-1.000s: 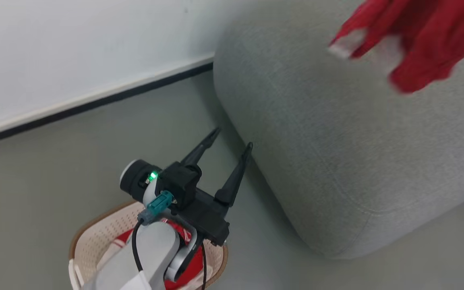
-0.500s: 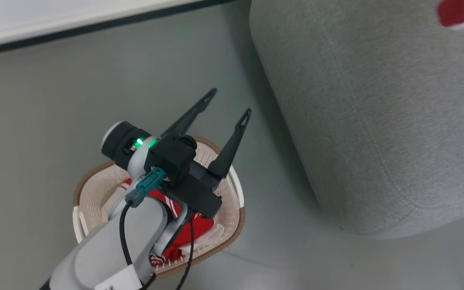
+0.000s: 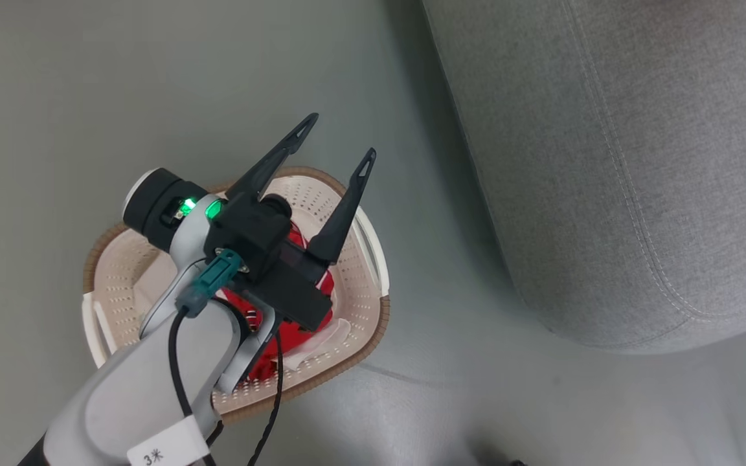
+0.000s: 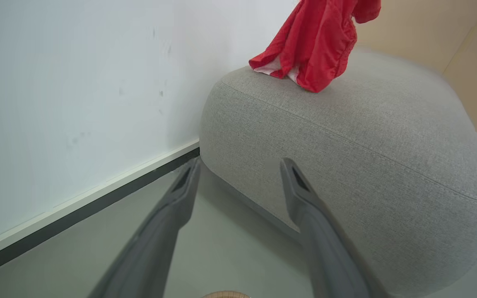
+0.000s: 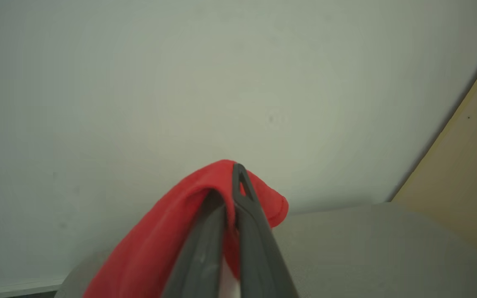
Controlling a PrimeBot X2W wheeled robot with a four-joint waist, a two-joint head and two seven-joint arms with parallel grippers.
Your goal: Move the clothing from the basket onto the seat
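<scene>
The perforated cream basket [image 3: 359, 294], brown-rimmed, stands by the rounded corner of the woven grey sofa [image 3: 606, 162], with red clothing [image 3: 290, 336] inside. The left gripper [image 3: 339, 137] hangs above it, fingers apart; its forearm tag [image 3: 164, 451] reads "3米". In the wrist views, the right gripper [image 5: 228, 186] clamps a red garment [image 5: 160, 244] that touches the sofa's top edge.

- Left gripper [image 3: 340, 134]: two long dark fingers, jaws spread wide, nothing between them; tips point up-right past the basket's far rim.
- Cream-white perforated plastic laundry basket with brown rim [image 3: 373, 323] sits on the grey-green floor [image 3: 88, 84], under the pale left forearm.
- Red clothing with white lining [image 3: 292, 336] lies bunched in the basket, partly hidden by the wrist.
- Green light [image 3: 212, 209] glows on the wrist; black cable [image 3: 175, 382] runs down the forearm.
- Large grey woven-fabric sofa with rounded edges [image 3: 606, 162] on the right, a strip of floor between it and the basket.
</scene>
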